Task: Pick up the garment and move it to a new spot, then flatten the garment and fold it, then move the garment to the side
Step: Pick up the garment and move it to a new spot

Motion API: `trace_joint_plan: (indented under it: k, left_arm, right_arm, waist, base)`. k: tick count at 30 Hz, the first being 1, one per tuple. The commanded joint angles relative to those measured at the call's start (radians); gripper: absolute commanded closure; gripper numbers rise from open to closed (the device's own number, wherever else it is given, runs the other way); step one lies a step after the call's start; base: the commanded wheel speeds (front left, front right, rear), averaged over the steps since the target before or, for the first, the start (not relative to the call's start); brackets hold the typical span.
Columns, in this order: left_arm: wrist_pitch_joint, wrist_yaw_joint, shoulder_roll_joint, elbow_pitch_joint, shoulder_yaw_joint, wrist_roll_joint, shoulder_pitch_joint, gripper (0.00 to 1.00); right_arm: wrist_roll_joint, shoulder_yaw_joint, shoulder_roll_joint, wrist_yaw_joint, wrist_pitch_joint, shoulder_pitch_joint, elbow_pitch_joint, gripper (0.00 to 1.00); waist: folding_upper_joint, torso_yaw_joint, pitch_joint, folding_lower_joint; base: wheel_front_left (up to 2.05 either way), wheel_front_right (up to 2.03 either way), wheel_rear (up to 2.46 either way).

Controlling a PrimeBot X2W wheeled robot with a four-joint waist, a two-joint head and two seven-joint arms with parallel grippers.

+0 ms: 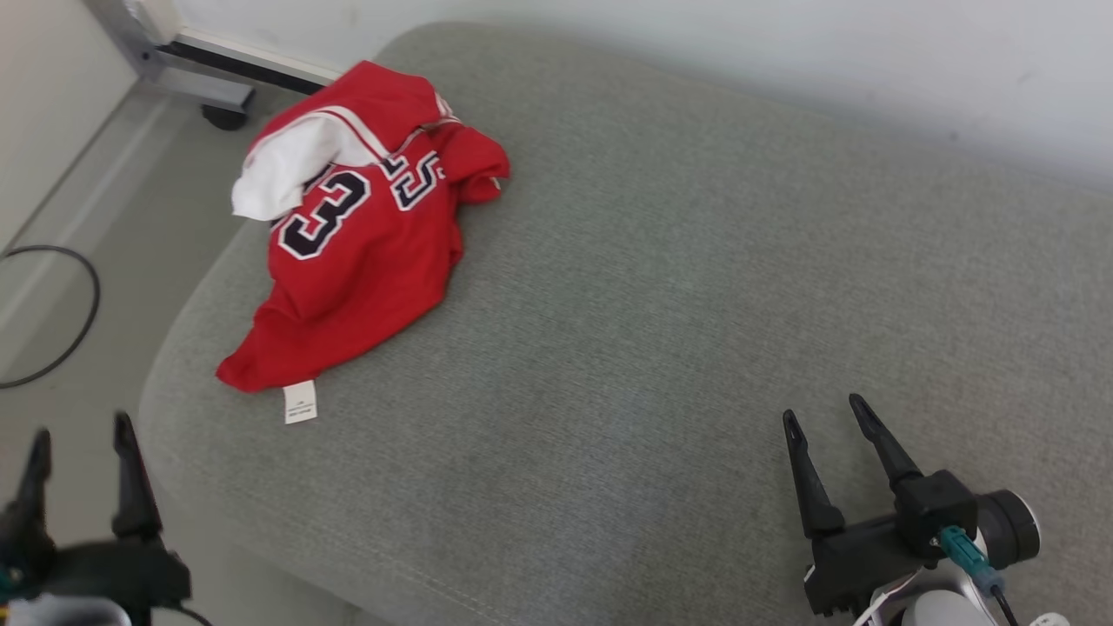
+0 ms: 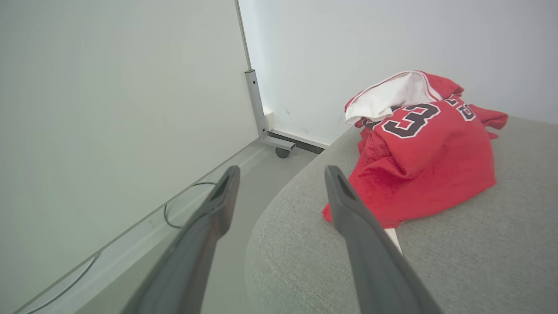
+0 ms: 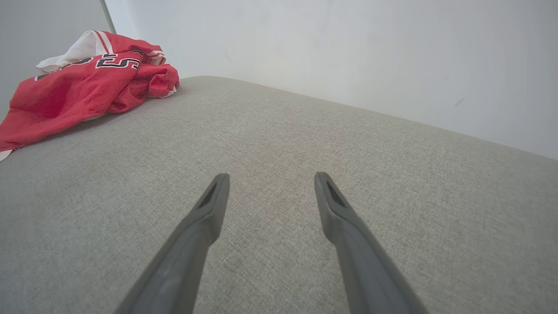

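The garment is a red jersey with dark numbers and a white lining, lying crumpled at the far left of the grey cushion. A white tag sticks out at its near hem. My left gripper hovers open off the cushion's near left corner, well short of the garment. Over the cushion's near right part, my right gripper stands open with nothing between its fingers. The garment sits far to its upper left in the right wrist view.
White walls stand behind and left of the cushion. A metal frame leg with a caster rests on the floor past the garment. A dark cable loops on the floor at left. The cushion's rounded left edge drops to the floor.
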Motion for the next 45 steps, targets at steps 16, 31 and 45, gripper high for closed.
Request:
trace_joint_plan:
  k: [16,31,45]
  left_arm:
    - [0.135,-0.005,0.353,0.261,-0.312,-0.281,-0.474,0.00]
    - [0.396,-0.005,0.518,0.339,-0.557,-0.664,-0.735,0.00]
    - [0.435,-0.005,0.595,0.428,-0.684,-0.868,-0.810,0.00]
  right_arm:
    - [0.009,0.029,-0.047,-0.002,-0.001,-0.082,-0.059,0.00]
    - [0.004,0.045,-0.061,-0.002,0.001,-0.132,-0.075,0.00]
    - [-0.009,0.033,-0.078,-0.003,0.006,-0.135,-0.085,0.00]
  waist:
    - [-0.0001,-0.140,0.162,-0.0001]
    - [-0.0001,-0.254,0.269,-0.0001]
    - [-0.0001,-0.324,0.338,-0.0001]
  base:
    - [0.00,0.00,0.00]
    - [0.00,0.00,0.00]
    - [0.00,0.00,0.00]
